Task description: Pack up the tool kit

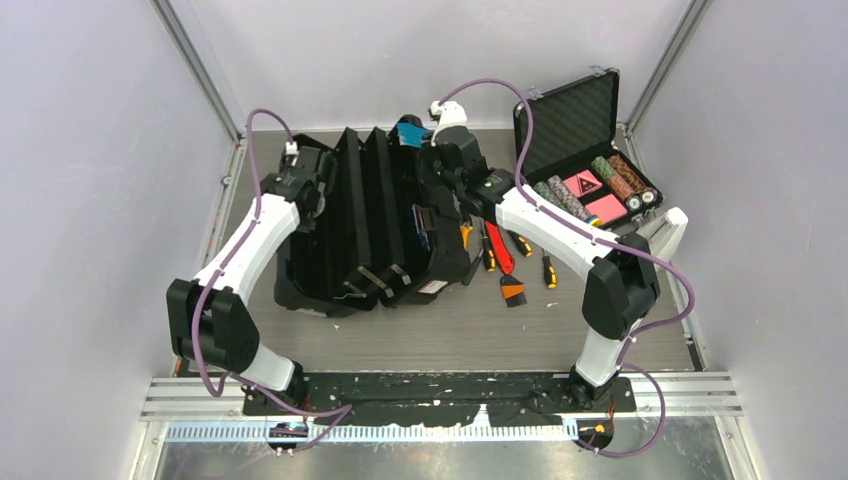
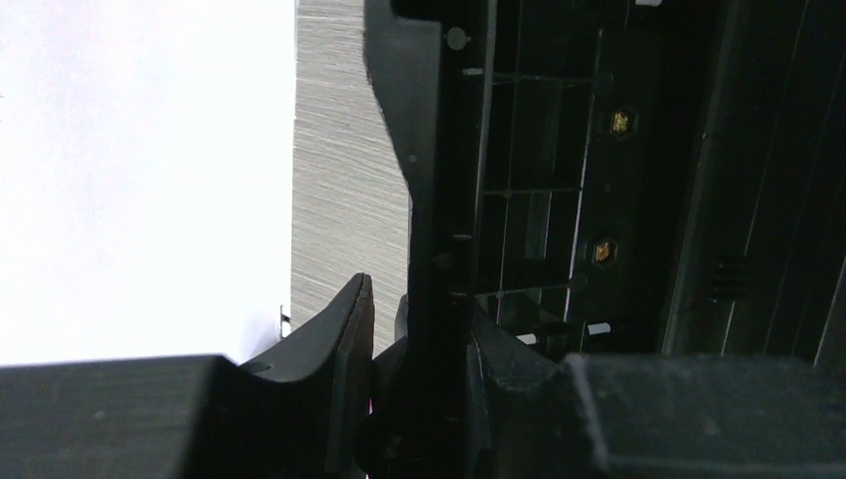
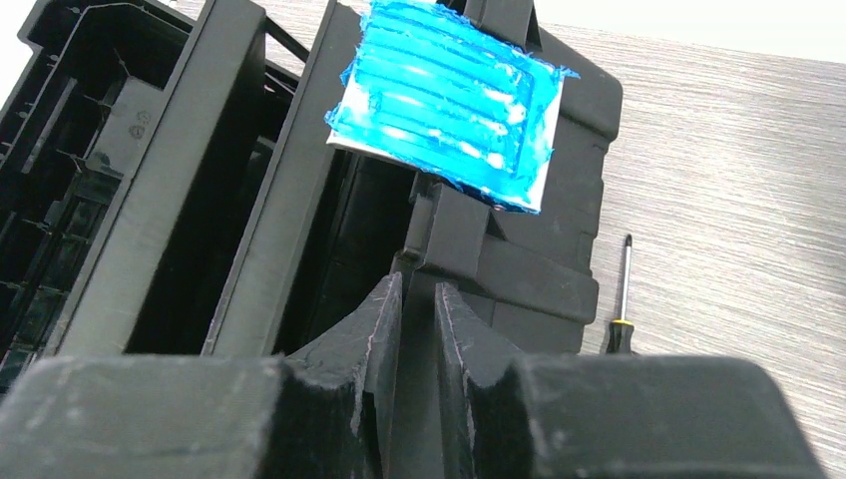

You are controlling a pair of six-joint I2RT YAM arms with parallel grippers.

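The black toolbox (image 1: 370,230) lies open in the middle of the table, its ribbed inside (image 3: 150,180) facing up. My left gripper (image 1: 318,185) is at its left edge. In the left wrist view its fingers (image 2: 349,329) sit on either side of a black toolbox wall (image 2: 424,150) and clamp it. My right gripper (image 1: 432,150) is at the far right edge, shut on a black rib (image 3: 449,230) just below a flat blue patch (image 3: 449,100). A red tool (image 1: 500,250) and yellow-and-black screwdrivers (image 1: 548,268) lie on the table right of the box; one screwdriver (image 3: 624,299) shows in the right wrist view.
An open foam-lined case of poker chips (image 1: 590,160) stands at the back right. A small brush-like tool (image 1: 513,292) lies near the screwdrivers. Enclosure walls and metal posts (image 1: 200,70) border the table on the left, back and right.
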